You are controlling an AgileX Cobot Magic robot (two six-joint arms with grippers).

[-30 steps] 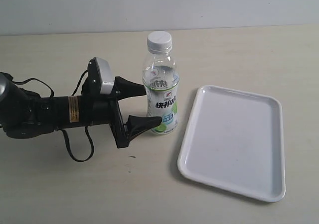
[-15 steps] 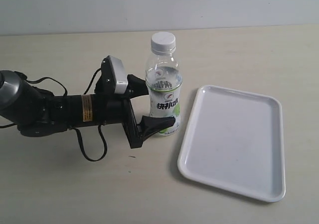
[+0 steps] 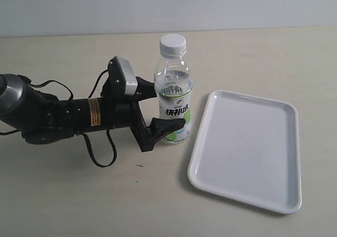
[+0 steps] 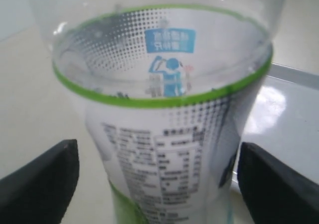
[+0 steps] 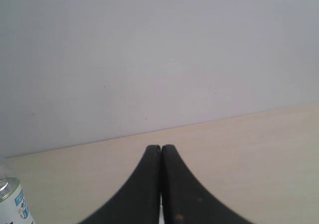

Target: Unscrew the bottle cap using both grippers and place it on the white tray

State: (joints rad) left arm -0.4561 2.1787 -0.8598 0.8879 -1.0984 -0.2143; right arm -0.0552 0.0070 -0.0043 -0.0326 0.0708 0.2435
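Bottle (image 3: 172,97) is standing upright on the surface (image 3: 79,195), just beside the tray (image 3: 245,147), with a thin strip of surface showing between them. Cap (image 3: 172,44) is sitting on the bottle's neck, not yet off.

Left arm (image 3: 79,116) is lying low across the surface. The left jaws are spread wide and reaching around the bottle's labelled lower half, one finger passing behind and the other crossing in front near the base. In the left wrist view the fingers (image 4: 40,184) are flanking the bottle. A sliver of gap is showing on one side; on the other I cannot tell whether finger and label are touching. Not pinching.

Against one second ago, the arm is sitting further right. The front fingertip was then only reaching about the bottle's middle and is now going past it. Bottle and cap are standing slightly nearer the tray. Against half a second ago, the bottle is hardly differing, and the front finger is sitting a touch higher on the label. Jaw spread is looking the same throughout. Tray is lying where it was.

Right jaws are showing only in the right wrist view, pressed together and holding nothing, pointing over bare surface toward a pale wall (image 5: 159,50).
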